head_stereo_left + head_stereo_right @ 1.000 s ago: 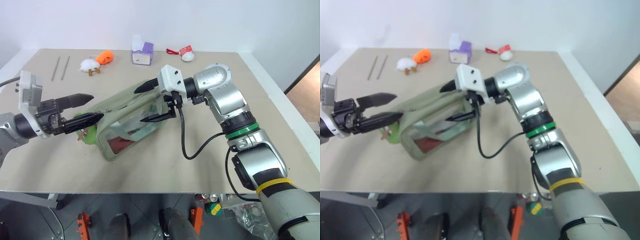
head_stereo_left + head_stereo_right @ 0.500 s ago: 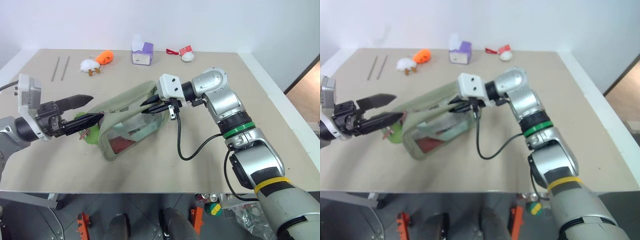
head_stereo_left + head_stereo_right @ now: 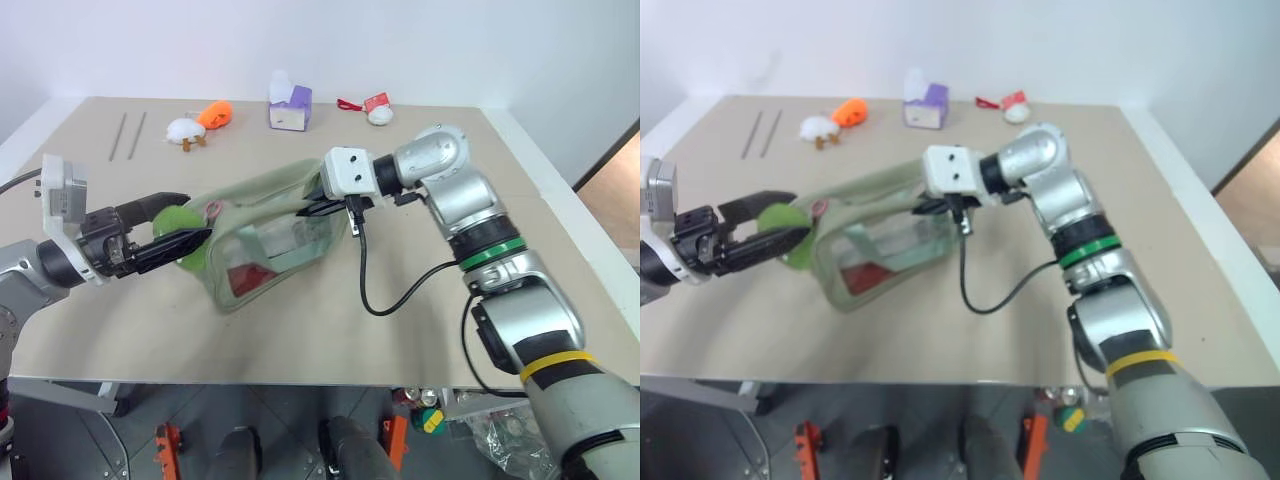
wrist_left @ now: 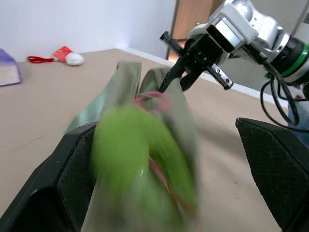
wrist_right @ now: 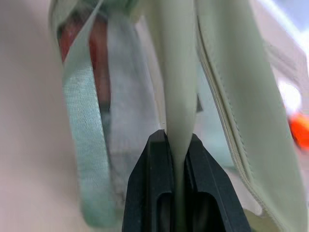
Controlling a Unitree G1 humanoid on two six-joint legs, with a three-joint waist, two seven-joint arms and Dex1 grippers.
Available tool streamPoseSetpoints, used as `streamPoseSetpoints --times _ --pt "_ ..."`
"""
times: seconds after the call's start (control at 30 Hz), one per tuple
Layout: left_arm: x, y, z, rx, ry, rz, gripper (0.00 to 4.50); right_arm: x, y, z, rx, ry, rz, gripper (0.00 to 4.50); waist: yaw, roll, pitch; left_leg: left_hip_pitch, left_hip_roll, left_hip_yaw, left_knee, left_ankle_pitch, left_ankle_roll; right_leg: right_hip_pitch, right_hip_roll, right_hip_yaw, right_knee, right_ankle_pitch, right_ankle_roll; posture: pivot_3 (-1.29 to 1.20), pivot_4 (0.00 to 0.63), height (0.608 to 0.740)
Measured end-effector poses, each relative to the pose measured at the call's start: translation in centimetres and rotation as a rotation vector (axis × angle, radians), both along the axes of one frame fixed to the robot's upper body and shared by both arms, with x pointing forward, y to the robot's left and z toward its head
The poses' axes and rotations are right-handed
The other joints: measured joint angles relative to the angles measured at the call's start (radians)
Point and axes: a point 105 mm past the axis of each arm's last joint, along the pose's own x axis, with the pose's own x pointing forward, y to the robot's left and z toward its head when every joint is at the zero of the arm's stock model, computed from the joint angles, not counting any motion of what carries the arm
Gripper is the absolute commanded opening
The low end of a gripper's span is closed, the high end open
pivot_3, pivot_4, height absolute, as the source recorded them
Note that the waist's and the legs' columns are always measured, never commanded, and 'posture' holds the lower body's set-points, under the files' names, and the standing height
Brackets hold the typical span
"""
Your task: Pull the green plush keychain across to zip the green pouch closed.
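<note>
The green pouch (image 3: 275, 245) lies tilted on the table, red and white contents showing through its clear panel. My right gripper (image 3: 316, 205) is shut on a strip of pale green fabric at the pouch's upper right end; in the right wrist view the strip (image 5: 176, 96) runs up from between the fingers (image 5: 154, 164). The green plush keychain (image 3: 172, 218) hangs at the pouch's left end. My left gripper (image 3: 198, 218) is open around it, one finger on each side. In the left wrist view the keychain (image 4: 140, 164) is a blur between the wide-apart fingers (image 4: 72, 183).
At the table's far side stand an orange plush toy (image 3: 212, 113), a white plush (image 3: 183, 129), a purple tissue box (image 3: 289, 105) and a red-and-white item (image 3: 375, 108). Two thin rods (image 3: 130, 130) lie at the far left. A black cable (image 3: 365, 290) loops below the right wrist.
My right gripper went from open to shut on the pouch's fabric and drew it to the right. The pouch shifted with it, and the keychain came up between the left fingers.
</note>
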Motion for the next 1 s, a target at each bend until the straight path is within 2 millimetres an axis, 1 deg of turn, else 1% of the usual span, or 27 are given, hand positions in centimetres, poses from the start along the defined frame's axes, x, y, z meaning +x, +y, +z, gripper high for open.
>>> streamPoseSetpoints --times 0.03,0.07,0.17,0.3,0.4,0.47,0.57,0.63,0.7,0.83,0.93,1.0 --pt "0.0 0.0 0.0 -0.005 0.000 0.000 4.50 -0.1 -0.3 0.3 -0.005 -0.003 -0.021 0.04 0.003 0.000 0.000 0.000 0.000 0.000 0.000 0.000 0.000 0.000 0.000 0.000 0.000 0.000 0.000 0.00 0.150 0.740" --pt "0.1 -0.1 0.0 -0.014 -0.003 -0.003 4.50 -0.6 -0.5 0.8 -0.014 -0.014 -0.040 0.04 0.005 0.000 0.000 -0.001 0.000 0.000 0.000 0.000 0.000 -0.001 0.000 0.000 0.000 0.000 0.000 0.00 0.150 0.740" --pt "0.2 -0.3 0.0 -0.019 -0.004 -0.004 4.50 -1.8 -0.8 1.1 -0.029 -0.027 -0.058 0.04 0.004 0.000 0.000 0.000 0.001 0.000 -0.001 0.000 0.000 -0.001 0.001 0.000 0.000 -0.001 -0.001 0.00 0.150 0.740" --pt "0.2 -0.5 -0.1 -0.025 -0.002 -0.010 4.50 -2.5 -2.0 1.5 -0.034 -0.029 -0.141 0.04 0.005 0.000 0.000 -0.001 0.001 0.000 -0.001 0.000 0.000 -0.001 0.001 0.000 0.000 -0.001 -0.001 0.00 0.150 0.740" --pt "0.2 -0.6 -0.1 -0.031 -0.003 -0.016 4.50 -3.5 -2.5 2.3 0.010 -0.027 -0.203 0.04 0.004 0.000 0.000 -0.001 0.001 0.000 0.000 0.000 0.000 -0.001 0.001 0.000 0.000 -0.001 -0.001 0.00 0.150 0.740" --pt "0.2 -0.8 -0.2 -0.037 0.000 -0.023 4.50 -4.8 -2.1 2.5 0.060 0.013 -0.235 0.04 0.004 0.000 0.000 0.000 0.001 0.000 0.000 0.000 0.000 -0.001 0.001 0.000 0.000 -0.001 -0.001 0.00 0.150 0.740" --pt "0.3 -1.2 -0.4 -0.038 0.008 -0.041 4.50 -6.5 -1.2 1.8 0.111 0.095 -0.259 0.04 0.004 0.001 0.000 0.000 0.002 0.000 0.000 0.000 0.000 -0.001 0.002 -0.001 0.001 -0.001 -0.001 0.00 0.150 0.740" --pt "0.4 -1.2 -0.4 -0.040 0.006 -0.048 4.50 -7.0 -0.8 1.2 0.150 0.155 -0.308 0.04 0.004 0.000 0.000 0.000 0.002 0.000 0.000 0.000 0.000 -0.001 0.002 -0.001 0.001 -0.001 -0.001 0.00 0.150 0.740" --pt "0.5 -1.2 -0.2 -0.045 -0.003 -0.049 4.50 -7.3 -0.5 0.0 0.163 0.213 -0.349 0.04 0.004 0.000 0.000 0.000 0.001 0.000 0.001 0.000 0.000 -0.001 0.001 -0.001 0.001 0.000 -0.001 0.00 0.150 0.740" --pt "0.8 -1.3 -0.3 -0.052 0.004 -0.055 4.50 -7.4 -0.1 -2.0 0.141 0.245 -0.417 0.04 0.004 0.000 0.000 0.000 0.001 0.000 0.002 0.000 0.000 0.000 0.001 -0.001 0.000 0.000 -0.001 0.00 0.150 0.740" --pt "0.9 -1.6 -0.5 -0.051 0.010 -0.070 4.50 -7.0 -0.3 -2.1 0.155 0.238 -0.455 0.04 0.005 0.000 0.000 -0.001 0.000 0.000 0.003 0.000 0.000 0.000 0.000 0.000 0.000 0.000 -0.001 0.00 0.150 0.740" --pt "0.9 -1.8 -0.5 -0.050 0.009 -0.081 4.50 -7.0 -0.6 -1.8 0.163 0.244 -0.465 0.04 0.005 0.000 0.000 -0.001 0.000 0.000 0.004 0.000 0.000 0.000 0.000 0.000 0.000 -0.001 -0.002 0.00 0.150 0.740"
